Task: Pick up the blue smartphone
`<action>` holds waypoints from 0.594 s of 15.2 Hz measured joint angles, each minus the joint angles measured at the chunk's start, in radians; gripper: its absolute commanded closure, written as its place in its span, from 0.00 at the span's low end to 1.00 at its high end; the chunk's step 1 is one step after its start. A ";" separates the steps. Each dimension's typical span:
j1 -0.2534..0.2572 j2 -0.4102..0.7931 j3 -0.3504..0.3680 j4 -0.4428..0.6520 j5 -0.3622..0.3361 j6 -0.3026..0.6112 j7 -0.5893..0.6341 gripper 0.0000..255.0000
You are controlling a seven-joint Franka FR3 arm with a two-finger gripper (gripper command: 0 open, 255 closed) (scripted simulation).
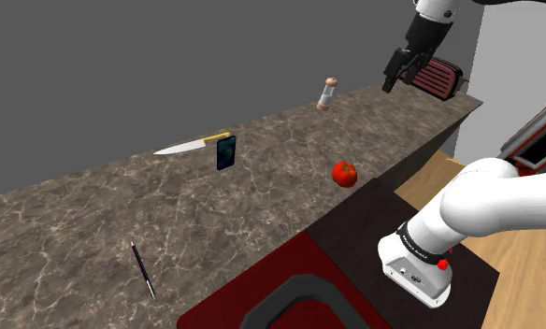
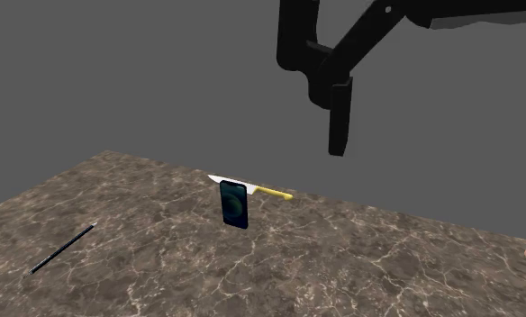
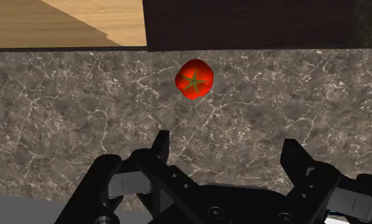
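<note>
The blue smartphone (image 1: 226, 151) (image 2: 235, 204) stands upright on the marbled stone counter (image 1: 65, 234), just in front of a knife. My black gripper (image 1: 395, 79) (image 2: 335, 135) hangs high above the counter, well off toward the shoulder view's right of the phone and far from it. In the wrist view the gripper (image 3: 226, 149) is open, its two fingers (image 3: 160, 143) wide apart with nothing between them, looking down on bare counter and a tomato.
A yellow-handled knife (image 1: 192, 145) (image 2: 252, 187) lies behind the phone. A black pen (image 1: 143, 269) (image 2: 63, 249) lies near the front edge. A red tomato (image 1: 345, 173) (image 3: 194, 79), a shaker (image 1: 327, 93) and a red toaster (image 1: 439, 77) stand further right.
</note>
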 measured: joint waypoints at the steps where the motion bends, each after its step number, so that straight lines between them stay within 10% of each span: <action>1: 0.000 0.000 0.000 0.000 0.000 0.000 0.000 0.00; 9: -0.002 0.303 -0.022 0.091 0.205 0.042 0.164 0.00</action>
